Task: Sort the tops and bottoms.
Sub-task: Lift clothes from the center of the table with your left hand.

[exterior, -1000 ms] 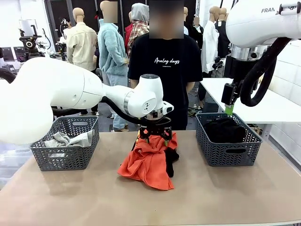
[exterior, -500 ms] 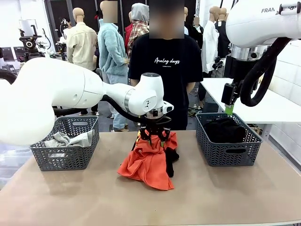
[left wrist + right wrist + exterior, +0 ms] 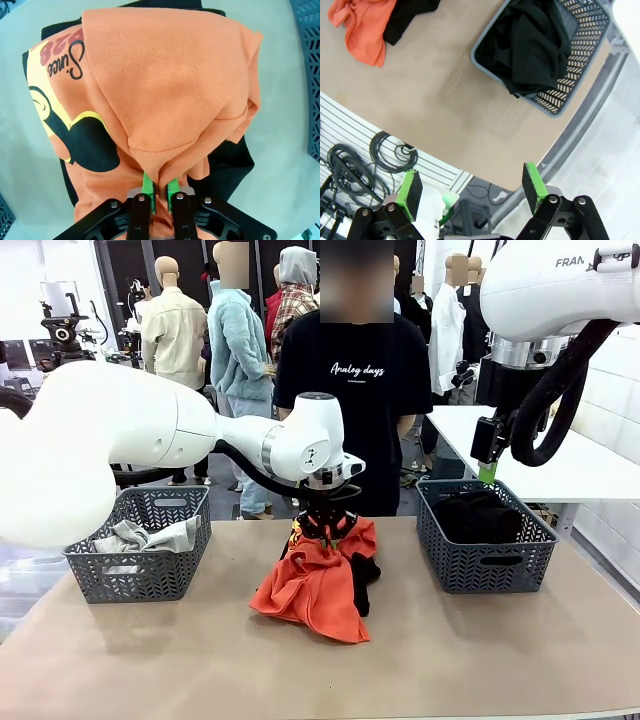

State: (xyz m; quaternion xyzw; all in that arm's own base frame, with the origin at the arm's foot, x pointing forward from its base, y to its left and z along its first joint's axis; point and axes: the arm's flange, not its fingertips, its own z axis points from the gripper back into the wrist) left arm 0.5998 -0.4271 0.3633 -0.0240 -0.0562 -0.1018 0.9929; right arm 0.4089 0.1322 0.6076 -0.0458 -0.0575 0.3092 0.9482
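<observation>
Tops we count at two: the orange-red top (image 3: 318, 585) lies crumpled at the middle of the worktop (image 3: 450, 660), and the grey top (image 3: 150, 536) lies in the left basket (image 3: 140, 585). The left claw (image 3: 160, 192) stands over the orange-red top with its jaws drawn narrow, and in the left wrist view we see a fold of orange cloth pinched between its green pads (image 3: 147, 185). That view also shows a print on the garment: dark script, with a yellow and black figure beside it. Bottoms we count with less certainty. One black garment (image 3: 363, 575) lies under the orange-red top, touching it, its edge showing on the side toward the right basket (image 3: 495, 570). In that basket we see a heap of black cloth (image 3: 478, 515); whether it is one piece or several we cannot tell. The baskets are two, both grey, one near each end of the worktop, with the orange-red top between them. The right claw (image 3: 472, 182) hangs high near the right basket, its jaws wide, well apart from the cloth below. A person (image 3: 350, 390) in a black T-shirt stands at the far side of the worktop, behind the orange-red top.
</observation>
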